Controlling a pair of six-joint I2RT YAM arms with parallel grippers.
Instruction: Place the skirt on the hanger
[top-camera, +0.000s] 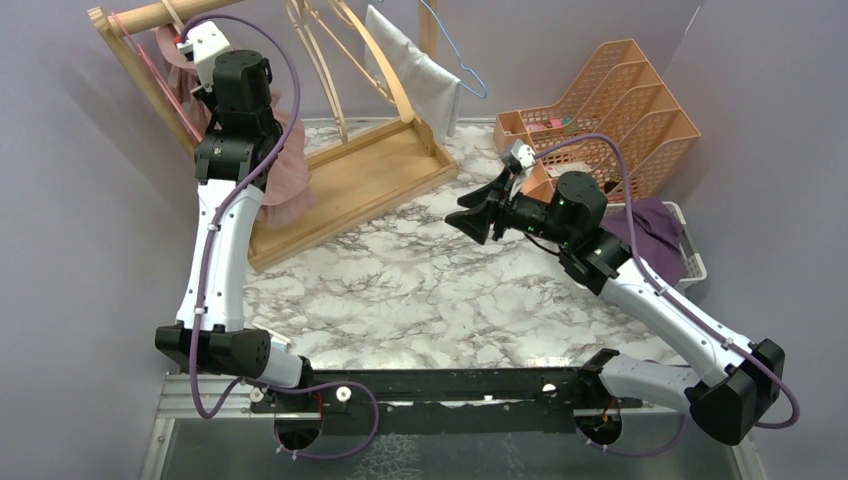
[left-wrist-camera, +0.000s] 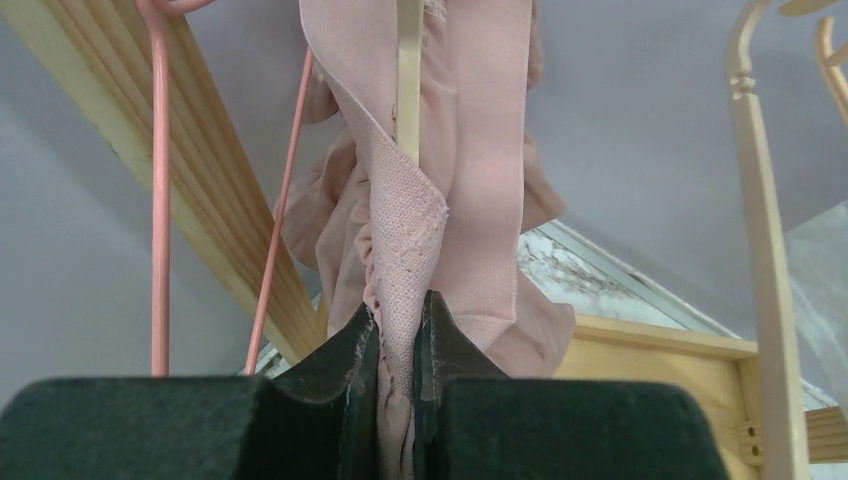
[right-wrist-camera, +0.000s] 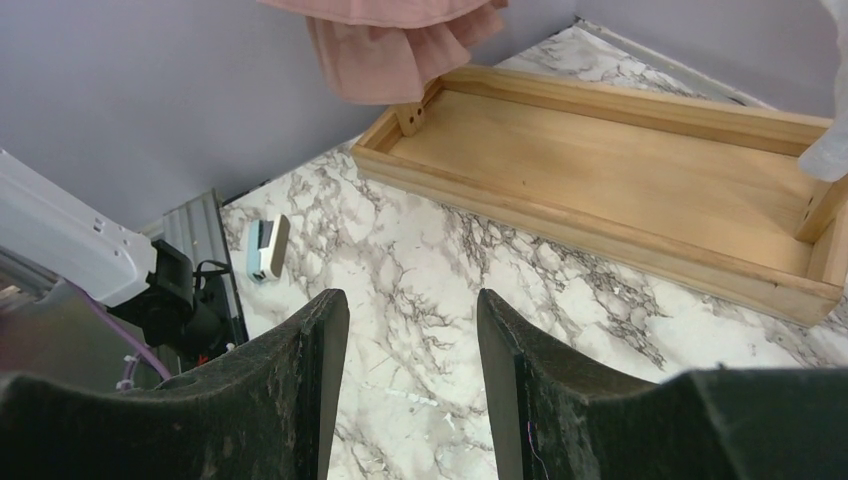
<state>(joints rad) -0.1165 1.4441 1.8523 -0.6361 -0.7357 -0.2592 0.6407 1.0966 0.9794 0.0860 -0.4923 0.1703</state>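
A dusty pink skirt (top-camera: 286, 170) hangs at the left end of the wooden rack, behind my left arm. In the left wrist view its waistband (left-wrist-camera: 420, 220) drapes over a pale wooden hanger bar (left-wrist-camera: 409, 70). My left gripper (left-wrist-camera: 400, 315) is shut on a fold of the skirt's waistband, held high by the rack's top rail (top-camera: 160, 14). My right gripper (top-camera: 470, 220) is open and empty over the marble table, pointing left toward the rack; the skirt's hem (right-wrist-camera: 390, 50) shows at the top of its view.
The wooden rack's tray base (top-camera: 350, 185) lies at the back left, with empty wooden hangers (top-camera: 330, 50), a pink wire hanger (left-wrist-camera: 160, 190) and a white garment (top-camera: 420, 75). An orange file organiser (top-camera: 610, 110) and a white basket of purple cloth (top-camera: 660, 235) stand at the right.
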